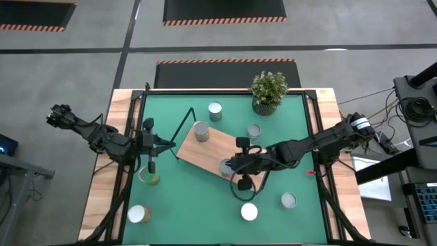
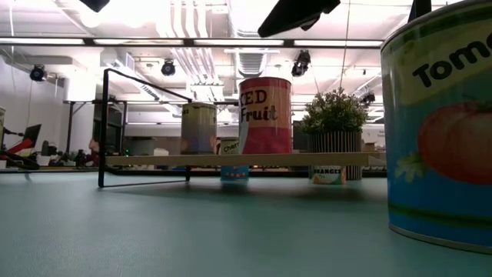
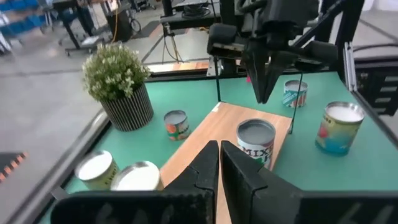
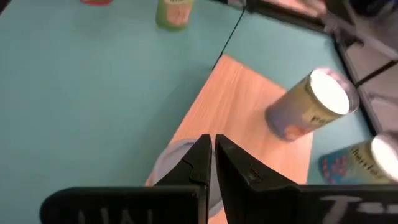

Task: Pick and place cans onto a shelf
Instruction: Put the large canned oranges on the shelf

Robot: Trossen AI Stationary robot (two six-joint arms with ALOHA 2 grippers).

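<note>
Green mat: L gripper (image 1: 151, 164) shut, empty, hovering high up near green can (image 1: 149, 177) at mat's left edge; shelf (image 1: 205, 152) mid-mat holds two cans; R gripper (image 1: 240, 162) shut, empty, right above can (image 1: 227, 167) on board's right end.

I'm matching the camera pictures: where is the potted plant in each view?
High view: potted plant at the mat's far edge, behind the shelf.
Low view: right of centre, behind the shelf.
Left wrist view: upper left.
Right wrist view: not in it.
Shared landmark: the shelf.
</note>
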